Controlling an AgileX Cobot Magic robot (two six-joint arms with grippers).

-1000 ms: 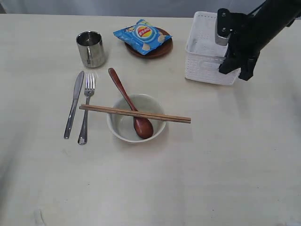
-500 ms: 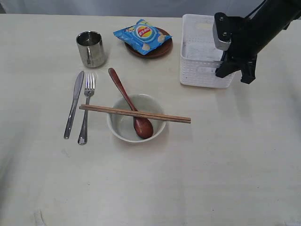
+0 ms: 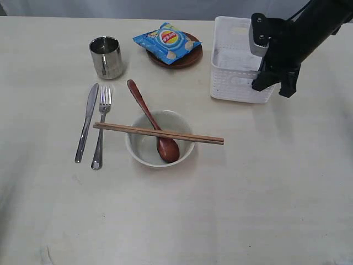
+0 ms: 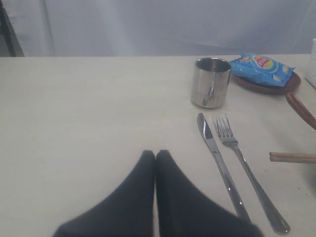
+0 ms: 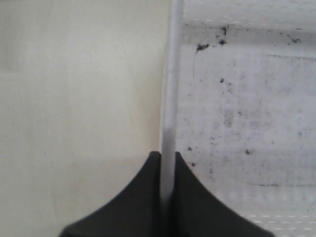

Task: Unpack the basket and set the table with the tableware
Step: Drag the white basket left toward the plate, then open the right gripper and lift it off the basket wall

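The white basket stands at the far right of the table, empty inside. My right gripper is shut on its near wall; the right wrist view shows the thin white rim pinched in that gripper. On the table lie the knife, the fork, the steel cup and the white bowl. The wooden spoon rests in the bowl and the chopsticks lie across it. My left gripper is shut on nothing, over bare table near the knife.
A blue chip bag lies on the small brown plate at the back, left of the basket. The left wrist view also shows the cup and the fork.
My right gripper has drawn the basket a little to the left and set it level from a tilt. The tableware has not moved.
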